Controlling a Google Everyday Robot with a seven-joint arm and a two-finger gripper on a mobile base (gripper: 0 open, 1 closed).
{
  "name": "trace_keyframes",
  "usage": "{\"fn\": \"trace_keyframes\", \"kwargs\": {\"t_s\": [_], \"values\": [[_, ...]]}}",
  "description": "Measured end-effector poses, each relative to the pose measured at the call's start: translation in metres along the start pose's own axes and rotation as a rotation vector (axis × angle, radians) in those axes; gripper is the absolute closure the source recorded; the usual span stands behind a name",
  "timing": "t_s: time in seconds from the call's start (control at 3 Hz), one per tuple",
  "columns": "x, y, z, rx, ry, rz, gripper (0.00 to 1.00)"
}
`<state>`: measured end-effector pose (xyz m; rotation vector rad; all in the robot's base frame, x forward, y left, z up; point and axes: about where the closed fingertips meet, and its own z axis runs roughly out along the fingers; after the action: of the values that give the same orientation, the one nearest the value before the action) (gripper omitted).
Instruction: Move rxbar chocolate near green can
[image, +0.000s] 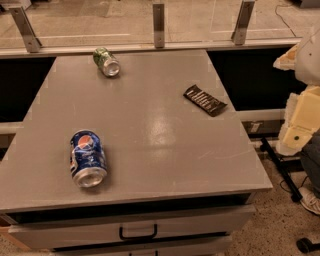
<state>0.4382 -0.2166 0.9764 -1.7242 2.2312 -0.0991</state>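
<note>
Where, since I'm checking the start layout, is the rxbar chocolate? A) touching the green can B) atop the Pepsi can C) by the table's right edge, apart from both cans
C: the rxbar chocolate lies flat by the right edge of the table, apart from the green can and Pepsi can; the pincer is in view at right.

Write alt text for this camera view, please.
A grey table holds a dark rxbar chocolate near its right edge, a green can lying at the far left, and a blue Pepsi can lying at the near left. The pale, open gripper shows at right.
</note>
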Motion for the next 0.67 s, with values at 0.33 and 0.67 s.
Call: {"fn": "trace_keyframes", "kwargs": {"t_s": [0.33, 0.67], "values": [[0.0000, 0.0000, 0.0000, 0.000, 0.000, 0.000, 0.00], [-0.0066, -0.0080, 0.0059, 0.013, -0.022, -0.007, 0.00]]}}
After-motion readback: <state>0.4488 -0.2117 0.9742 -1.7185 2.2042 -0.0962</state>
